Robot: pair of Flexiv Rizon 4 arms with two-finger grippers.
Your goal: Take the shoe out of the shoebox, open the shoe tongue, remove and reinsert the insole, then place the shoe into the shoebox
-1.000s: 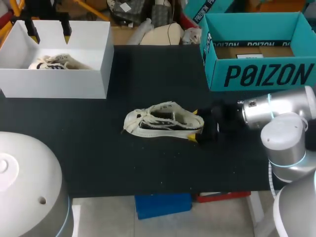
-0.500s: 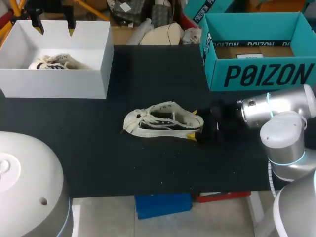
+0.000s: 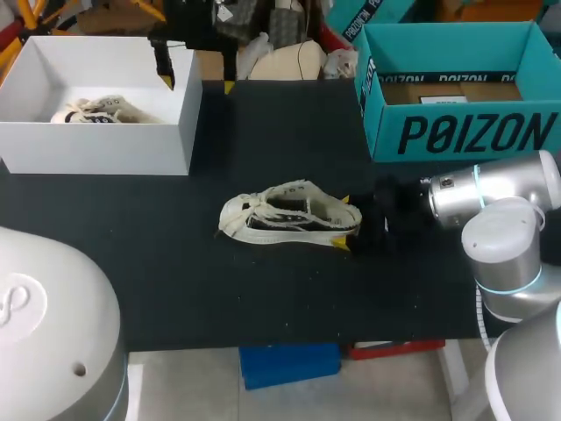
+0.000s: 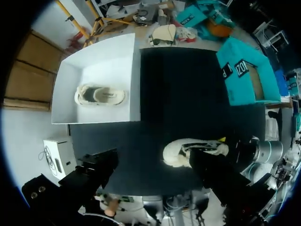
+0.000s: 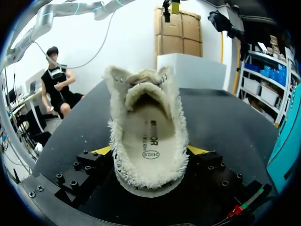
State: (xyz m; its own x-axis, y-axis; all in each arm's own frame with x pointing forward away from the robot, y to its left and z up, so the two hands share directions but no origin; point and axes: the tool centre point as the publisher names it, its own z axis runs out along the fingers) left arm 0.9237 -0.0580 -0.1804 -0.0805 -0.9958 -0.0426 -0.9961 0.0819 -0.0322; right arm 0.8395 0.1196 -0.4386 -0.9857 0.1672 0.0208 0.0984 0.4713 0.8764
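Sitting at the far left of the black table (image 3: 175, 281), the white shoebox (image 3: 96, 145) held a pale spare shoe (image 3: 98, 111) lying on its floor. Just past the box's right wall, the left gripper (image 3: 198, 83) hung over the table's back edge. Its fingers were spread wide apart, holding and touching nothing.

Near the middle of the table, the fuzzy cream shoe (image 3: 289, 217) rested on its sole, toe toward the white box and laces loose. The right gripper (image 3: 344, 222) had that shoe's heel clamped between its yellow tips, one finger pressing each side. In the right wrist view the shoe's mouth gaped open and the insole (image 5: 149, 141) lay flat inside.

At the far right stood an open teal shoebox (image 3: 456, 136), well apart from the shoe.
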